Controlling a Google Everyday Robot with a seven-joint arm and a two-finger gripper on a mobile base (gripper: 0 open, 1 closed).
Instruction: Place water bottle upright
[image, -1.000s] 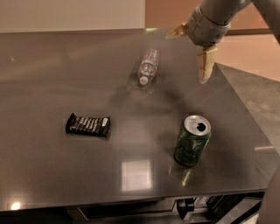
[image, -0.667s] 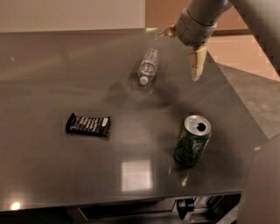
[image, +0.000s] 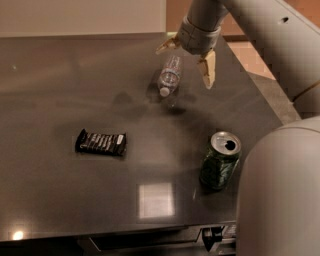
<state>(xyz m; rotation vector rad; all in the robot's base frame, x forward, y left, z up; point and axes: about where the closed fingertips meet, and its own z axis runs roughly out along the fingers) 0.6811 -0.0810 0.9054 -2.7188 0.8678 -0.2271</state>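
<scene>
The jaws of the gripper (image: 184, 69) are spread wide apart, and nothing is grasped between them. The gripper is held over the far right part of the counter (image: 65, 80), close to the far edge and just above the water bottle (image: 170, 76). One finger is seen beyond the base of the bottle and the other hangs at its right side. The bottle is not touched by either finger.

The water bottle is lying on its side, with the white cap pointing toward the near edge and the base toward the far edge.

The bottle is judged to be light and thin-walled, so its sides would probably be pressed in by a strong squeeze. Because the body is round and the counter is smooth, it may roll or slide away when it is pushed from one side only. The ribbed body, about the middle of its length, is considered the best place for a hold, with the jaws set across the long axis. From there it could be turned until the base is down.

A green soda can (image: 220, 160) stands toward the near right corner. A dark candy bar (image: 100, 143) lies nearer the left edge. Both are well apart from the bottle.
</scene>
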